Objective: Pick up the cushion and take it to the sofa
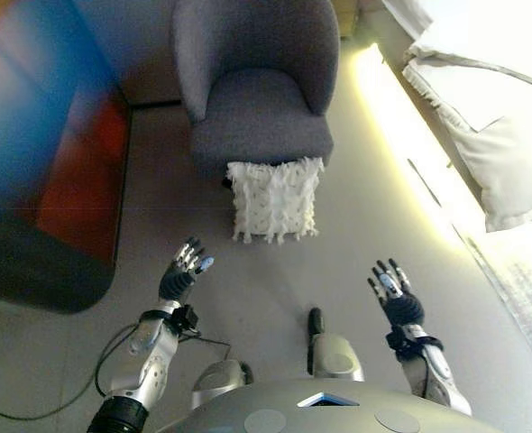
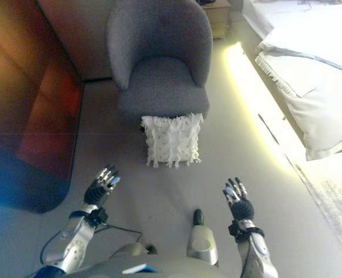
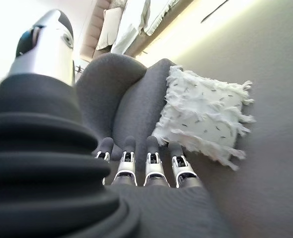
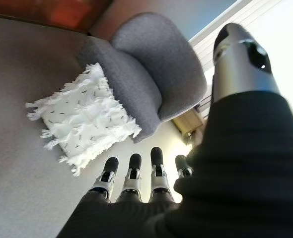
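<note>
My left hand (image 1: pixel 183 271) and right hand (image 1: pixel 393 293) hover spread and empty, apart from the white fringed cushion (image 1: pixel 275 200) leaning against the grey armchair (image 1: pixel 259 81), ready to flank it.

The cushion (image 1: pixel 275 198) was white and shaggy with little dark flecks, the armchair (image 1: pixel 259 81) a plain grey fabric, the floor (image 1: pixel 266 280) beige, and the bedding (image 1: pixel 491 117) off to the side white.

Armchair (image 1: pixel 257 81) top cut off (picture edge); cushion (image 1: pixel 275 198) hides its front base.
</note>
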